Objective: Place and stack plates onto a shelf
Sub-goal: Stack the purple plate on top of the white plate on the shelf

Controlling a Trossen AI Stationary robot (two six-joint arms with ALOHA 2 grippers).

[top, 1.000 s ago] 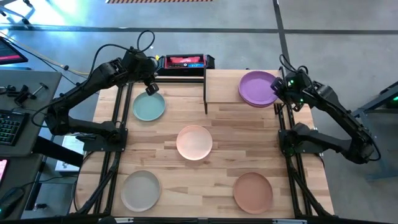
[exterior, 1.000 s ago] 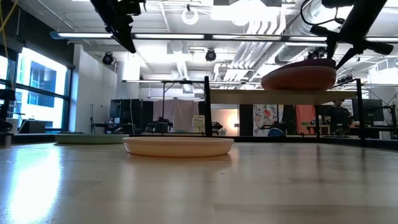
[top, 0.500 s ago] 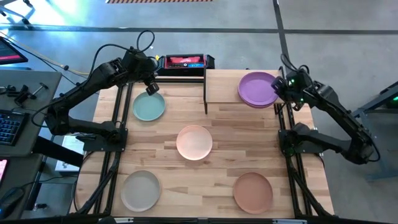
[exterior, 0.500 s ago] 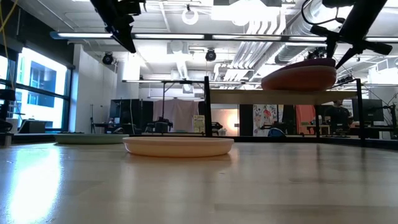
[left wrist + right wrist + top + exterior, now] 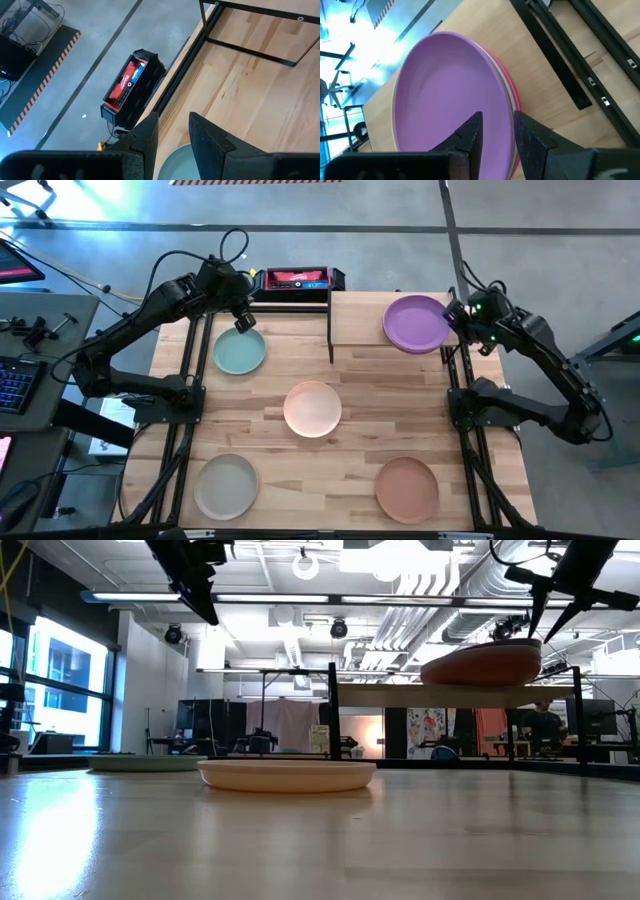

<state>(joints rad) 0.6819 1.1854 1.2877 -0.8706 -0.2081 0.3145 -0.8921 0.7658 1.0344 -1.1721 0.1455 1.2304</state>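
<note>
- At the left, the left gripper (image 5: 243, 323) is held over the far rim of the round matte teal plate (image 5: 240, 351), which lies on the large light-wood tabletop (image 5: 370, 415); its two dark fingers (image 5: 145, 135) are seen slightly parted with nothing between them.
- Four plates are judged left to be moved: the teal one, the round beige-grey plate (image 5: 226, 486) at the near left, the round peach plate (image 5: 312, 408) in the middle, and the round terracotta plate (image 5: 406, 487) at the near right.
- Toward the right, the small raised light-wood shelf on thin black legs (image 5: 358, 319) carries a stack topped by the round purple plate (image 5: 447, 95), with a hot pink plate's rim (image 5: 512, 102) showing just under it.
- At the far right, the right gripper (image 5: 466, 313) is held at the stack's edge, its fingers a little apart with the purple plate's rim between them.
- How many plates lie under the purple one cannot be told.
- From table height, the stack (image 5: 482, 666) shows a salmon-pink underside.
</note>
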